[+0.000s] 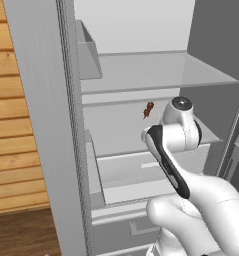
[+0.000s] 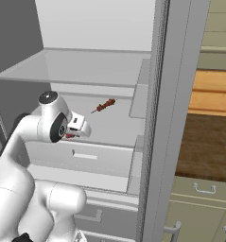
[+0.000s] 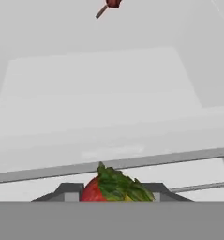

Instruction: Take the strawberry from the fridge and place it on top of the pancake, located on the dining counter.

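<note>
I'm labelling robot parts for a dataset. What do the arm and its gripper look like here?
The arm is glossy white with rounded, bulbous links, a black band along one link and a grey round joint cap. The gripper has small dark grey tips. No cables or markings show.

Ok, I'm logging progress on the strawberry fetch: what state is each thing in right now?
fridge: door open, white shelves exposed
strawberry: clamped between the fingertips, leaves showing
gripper: shut on the strawberry, inside the fridge
skewer: lying on the shelf, untouched

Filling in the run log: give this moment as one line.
stage: grasp in fridge | gripper: jaws shut on strawberry | skewer: on shelf behind | pancake: not reached
</note>
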Motion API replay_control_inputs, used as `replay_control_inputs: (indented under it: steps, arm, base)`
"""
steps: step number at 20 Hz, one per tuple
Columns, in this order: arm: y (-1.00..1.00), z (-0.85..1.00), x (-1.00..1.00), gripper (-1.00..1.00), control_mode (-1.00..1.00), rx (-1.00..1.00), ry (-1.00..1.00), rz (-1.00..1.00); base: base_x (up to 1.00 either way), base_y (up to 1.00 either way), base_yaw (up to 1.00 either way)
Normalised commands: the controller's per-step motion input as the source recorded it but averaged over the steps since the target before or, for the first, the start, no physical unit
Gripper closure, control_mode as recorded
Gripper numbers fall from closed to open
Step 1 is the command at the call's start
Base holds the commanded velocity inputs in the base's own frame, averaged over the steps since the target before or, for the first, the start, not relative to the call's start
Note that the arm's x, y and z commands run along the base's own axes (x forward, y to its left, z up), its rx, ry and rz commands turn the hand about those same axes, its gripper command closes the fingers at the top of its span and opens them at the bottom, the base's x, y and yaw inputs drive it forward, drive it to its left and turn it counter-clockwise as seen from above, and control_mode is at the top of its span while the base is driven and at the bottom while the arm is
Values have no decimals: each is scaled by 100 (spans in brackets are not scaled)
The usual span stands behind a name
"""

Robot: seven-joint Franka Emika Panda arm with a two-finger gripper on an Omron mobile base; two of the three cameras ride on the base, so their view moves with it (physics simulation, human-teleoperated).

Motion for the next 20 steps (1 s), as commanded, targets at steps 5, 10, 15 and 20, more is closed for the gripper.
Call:
replay_control_inputs:
  steps: [5, 10, 15, 20]
  arm:
    - [-3, 59, -100, 100, -100, 0, 13, 4]
    - [7, 77, -99, 100, -100, 0, 22, 2]
    - [0, 37, -76, 100, -100, 1, 15, 0]
    - [-3, 4, -21, 100, -100, 2, -7, 7]
  base:
    - [0, 0, 0]
    - [0, 0, 0]
    - [0, 0, 0]
    - [0, 0, 0]
